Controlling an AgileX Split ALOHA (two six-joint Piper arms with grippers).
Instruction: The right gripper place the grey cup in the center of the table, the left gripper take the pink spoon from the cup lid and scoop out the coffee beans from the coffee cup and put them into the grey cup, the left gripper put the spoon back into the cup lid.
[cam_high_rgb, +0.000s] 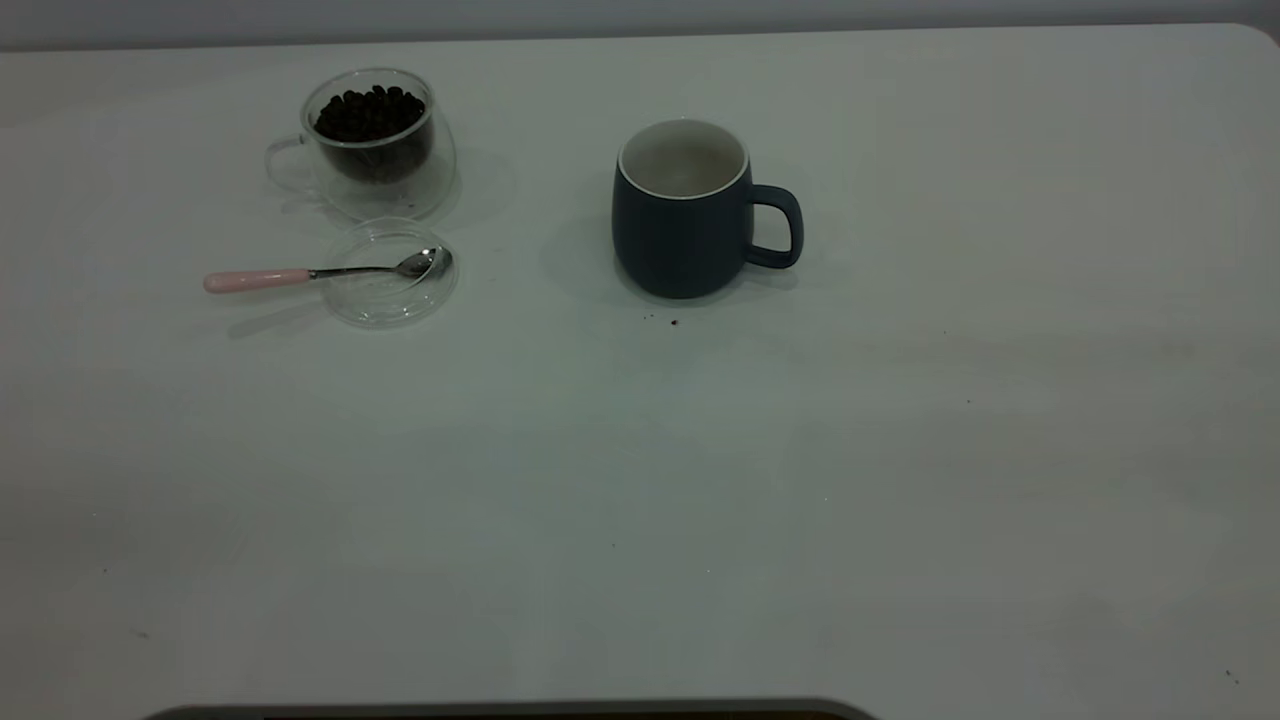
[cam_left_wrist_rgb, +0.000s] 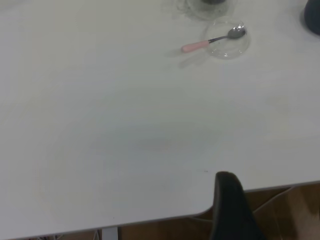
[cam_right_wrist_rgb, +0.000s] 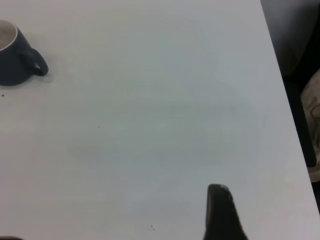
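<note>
The grey cup (cam_high_rgb: 685, 215) stands upright near the middle of the table (cam_high_rgb: 640, 480), handle to the right, its white inside bare; the right wrist view shows it far off (cam_right_wrist_rgb: 12, 55). At the back left is the coffee cup (cam_high_rgb: 372, 140), filled with coffee beans (cam_high_rgb: 372, 112). Just in front of it lies the cup lid (cam_high_rgb: 390, 272), with the pink spoon (cam_high_rgb: 320, 272) resting across it, bowl on the lid and handle pointing left. Neither gripper appears in the exterior view. My left gripper (cam_left_wrist_rgb: 231, 210) shows as a black tip over the table's near edge, far from the spoon (cam_left_wrist_rgb: 212, 41) and lid (cam_left_wrist_rgb: 227, 42). My right gripper (cam_right_wrist_rgb: 220, 212) hangs over bare table.
A few dark crumbs (cam_high_rgb: 673, 323) lie just in front of the grey cup. The table's edge (cam_left_wrist_rgb: 250, 192) and the brown floor beyond it lie under the left gripper. A side edge of the table (cam_right_wrist_rgb: 287, 100) runs close to the right gripper.
</note>
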